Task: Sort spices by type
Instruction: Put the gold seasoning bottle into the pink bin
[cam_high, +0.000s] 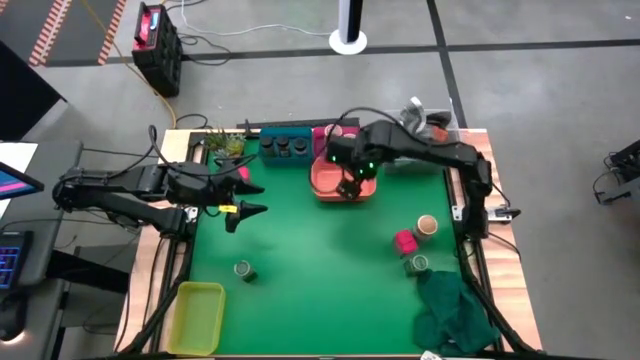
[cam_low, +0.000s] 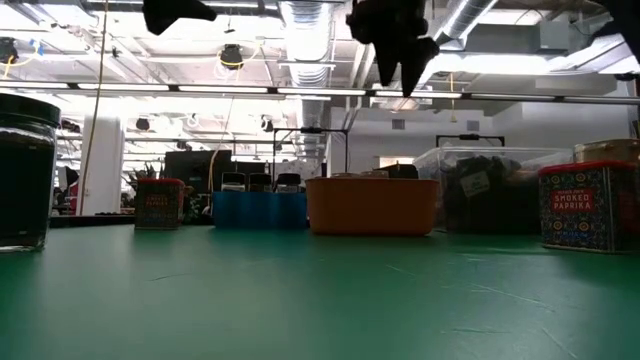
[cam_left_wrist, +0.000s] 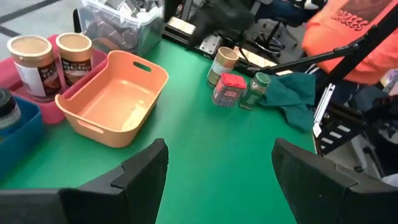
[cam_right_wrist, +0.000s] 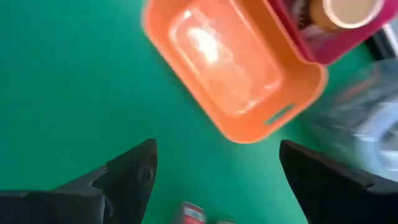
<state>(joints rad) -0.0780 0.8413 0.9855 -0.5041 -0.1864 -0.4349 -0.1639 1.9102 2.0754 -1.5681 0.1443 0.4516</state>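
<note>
Person's orange sleeve (cam_left_wrist: 348, 31), left wrist only

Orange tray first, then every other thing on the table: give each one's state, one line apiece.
orange tray: upright, empty.
pink tray: holds two tan-topped jars, upright.
blue tray: holds dark jars.
yellow tray: empty.
pink box: upright on the mat, unsorted.
green cloth: crumpled.
left gripper: open, empty.
right gripper: open, empty, above the orange tray.

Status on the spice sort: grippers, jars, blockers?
Both open, empty: right gripper above orange tray, left gripper at table's left. Pink box, two jars beside it unsorted. Nothing blocking.
</note>
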